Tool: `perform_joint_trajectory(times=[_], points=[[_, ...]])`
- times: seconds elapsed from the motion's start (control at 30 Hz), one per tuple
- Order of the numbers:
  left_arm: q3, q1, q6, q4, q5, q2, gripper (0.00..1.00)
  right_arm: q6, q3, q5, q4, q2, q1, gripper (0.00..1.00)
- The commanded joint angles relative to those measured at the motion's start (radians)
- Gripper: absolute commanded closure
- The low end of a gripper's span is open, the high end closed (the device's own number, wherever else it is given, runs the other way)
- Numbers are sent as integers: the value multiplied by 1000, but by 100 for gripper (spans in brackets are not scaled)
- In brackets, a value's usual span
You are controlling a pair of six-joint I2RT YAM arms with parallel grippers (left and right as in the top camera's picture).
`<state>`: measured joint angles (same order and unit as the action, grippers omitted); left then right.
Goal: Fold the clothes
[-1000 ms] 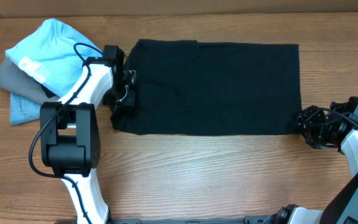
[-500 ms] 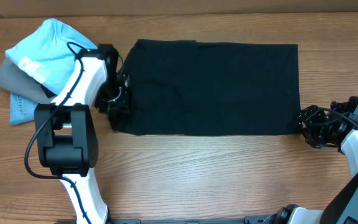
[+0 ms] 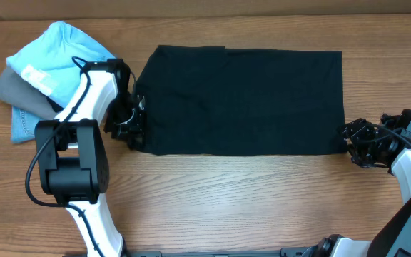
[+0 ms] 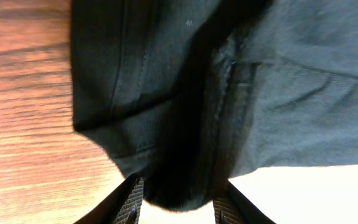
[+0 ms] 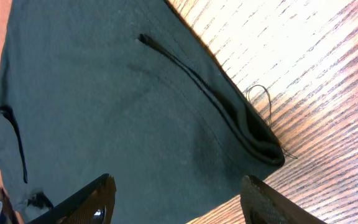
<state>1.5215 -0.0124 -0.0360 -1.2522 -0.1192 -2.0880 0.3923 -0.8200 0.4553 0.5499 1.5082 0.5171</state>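
A black garment (image 3: 241,100) lies spread flat across the middle of the wooden table. My left gripper (image 3: 129,130) is at its front left corner. In the left wrist view the fingers (image 4: 179,190) are closing on a bunched fold of the black fabric (image 4: 291,93). My right gripper (image 3: 353,134) sits at the garment's front right corner, low over the table. In the right wrist view its fingers (image 5: 178,186) are wide apart over the hem (image 5: 104,93), with nothing between them.
A pile of other clothes lies at the far left: a light blue shirt (image 3: 59,57) on top, a grey garment (image 3: 9,86) and a piece of denim (image 3: 23,127) beneath. Bare wood runs along the front of the table.
My left gripper has moved left and a little toward the front edge at the garment's left side. The right arm has barely shifted.
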Motion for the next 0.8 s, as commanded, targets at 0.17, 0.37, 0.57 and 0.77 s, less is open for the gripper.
perform_joint_trajectory(times=[0.17,0.37,0.57,0.77], points=[[-87,10,-35,101,51,28,76,4,-11,-9,-11,-2,4,31],[-93,31,52,172,130,28,96,3,-11,-14,-51,-2,4,28],[-93,57,52,165,174,29,96,-28,-11,-14,-49,-2,-5,28],[-93,65,51,161,172,29,95,-55,8,-97,25,7,-51,37]])
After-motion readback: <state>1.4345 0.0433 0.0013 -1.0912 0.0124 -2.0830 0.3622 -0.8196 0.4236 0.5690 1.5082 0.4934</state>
